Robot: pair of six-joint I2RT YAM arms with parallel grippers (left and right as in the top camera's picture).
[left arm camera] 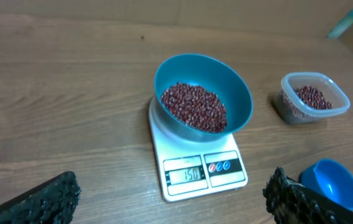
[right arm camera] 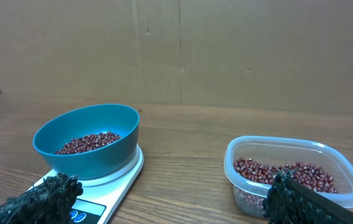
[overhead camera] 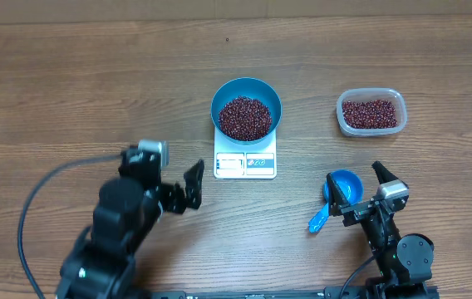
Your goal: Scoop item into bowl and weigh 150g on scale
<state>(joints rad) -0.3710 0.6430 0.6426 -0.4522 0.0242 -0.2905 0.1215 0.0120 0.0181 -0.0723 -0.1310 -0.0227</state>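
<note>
Small dark red-brown beans (overhead camera: 245, 117) lie heaped in the round teal-blue bowl (left arm camera: 242, 102), which sits on the flat white kitchen scale (overhead camera: 245, 164) ahead of both hands. Its display appears to read the target weight, so the task looks essentially done. The left hand (overhead camera: 194, 186) and right hand (overhead camera: 354, 176) are spread wide and hold nothing. A bright blue plastic scoop (overhead camera: 342, 189) lies on the wooden counter (overhead camera: 70, 83) below the right hand's fingers; it does not touch them.

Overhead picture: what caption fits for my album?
Blue bowl of red beans on a white scale, scoop and bean tub nearby.
</note>
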